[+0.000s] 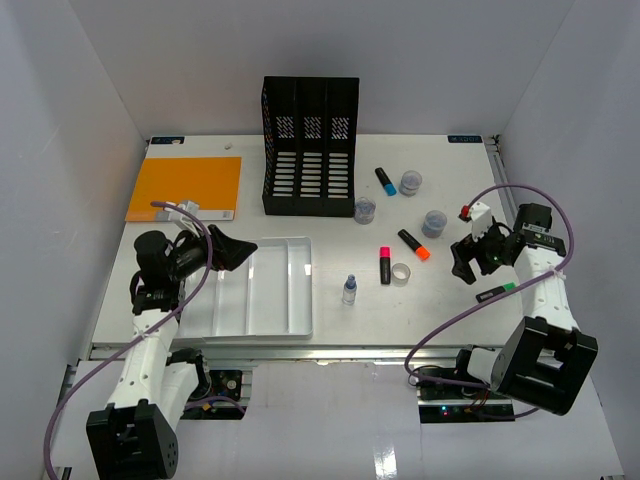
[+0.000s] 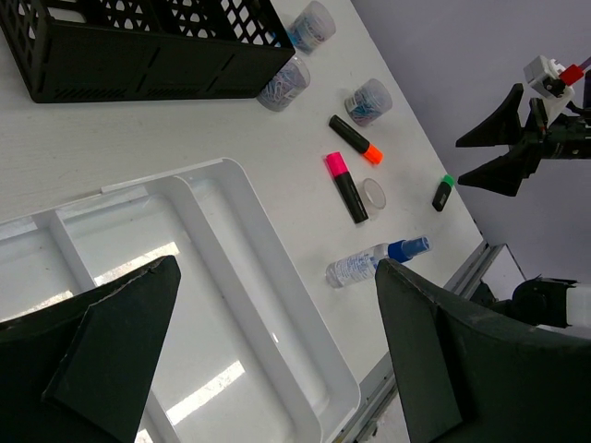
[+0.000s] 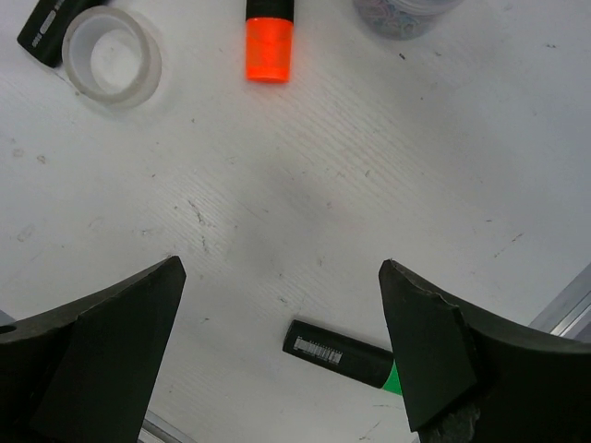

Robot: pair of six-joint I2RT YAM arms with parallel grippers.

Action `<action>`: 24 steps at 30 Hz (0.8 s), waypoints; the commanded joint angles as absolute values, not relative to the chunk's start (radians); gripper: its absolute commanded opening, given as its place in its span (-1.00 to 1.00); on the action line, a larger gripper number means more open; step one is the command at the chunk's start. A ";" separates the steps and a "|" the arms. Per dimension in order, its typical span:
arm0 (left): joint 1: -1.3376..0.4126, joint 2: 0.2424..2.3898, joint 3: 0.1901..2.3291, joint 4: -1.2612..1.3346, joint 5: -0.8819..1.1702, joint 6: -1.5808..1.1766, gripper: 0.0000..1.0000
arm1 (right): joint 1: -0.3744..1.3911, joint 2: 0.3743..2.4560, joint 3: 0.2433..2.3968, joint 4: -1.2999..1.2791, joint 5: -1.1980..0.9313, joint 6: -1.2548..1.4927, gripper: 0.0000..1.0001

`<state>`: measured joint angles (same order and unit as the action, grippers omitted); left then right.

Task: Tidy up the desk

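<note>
**While both hands hang empty, the green marker by the rail is the one to watch**

Although the right hand (image 3: 282, 341) stands wide open with nothing between its fingers, it is poorly lined up with the nearest item. The green highlighter (image 3: 343, 354) lies below it, off toward one finger rather than centred in the gap, and close to the near right rail of the surface (image 1: 440, 320). If the hand came straight down from here, one finger would likely land on the barrel or shove it sideways. A round marker pushed that way could roll to the rail and off. The purple cable looping beside it in the overhead view could also drag it if the arm swings.

Over on the other side, the left hand (image 1: 232, 250) is fully spread and holds nothing. It hovers over the left part of the white tray (image 1: 270, 300), which has nothing in it. A careless descent there could knock the tray askew.

Between the tray and the markers, a small bottle (image 2: 374, 261) stands upright and looks free to tip over if bumped. The tape roll (image 1: 401, 272) sits just beside the pink highlighter (image 1: 385, 264), so a grab at either risks disturbing both.
</note>
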<state>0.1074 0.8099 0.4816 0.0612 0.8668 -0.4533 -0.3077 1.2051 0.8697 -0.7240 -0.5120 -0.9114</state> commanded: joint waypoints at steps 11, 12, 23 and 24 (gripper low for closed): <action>0.103 0.821 0.487 0.084 0.899 -0.459 0.96 | -0.249 1.404 1.061 -0.963 -0.790 -1.174 0.84; 0.104 0.821 0.486 0.084 0.898 -0.459 0.96 | -0.226 1.410 1.057 -0.930 -0.794 -1.126 0.84; 0.104 0.825 0.481 0.086 0.891 -0.458 0.96 | 0.118 1.539 1.151 -0.473 -0.453 -0.514 0.92; 0.103 0.823 0.480 0.086 0.888 -0.457 0.96 | 0.118 1.581 1.188 -0.472 -0.421 -0.491 0.97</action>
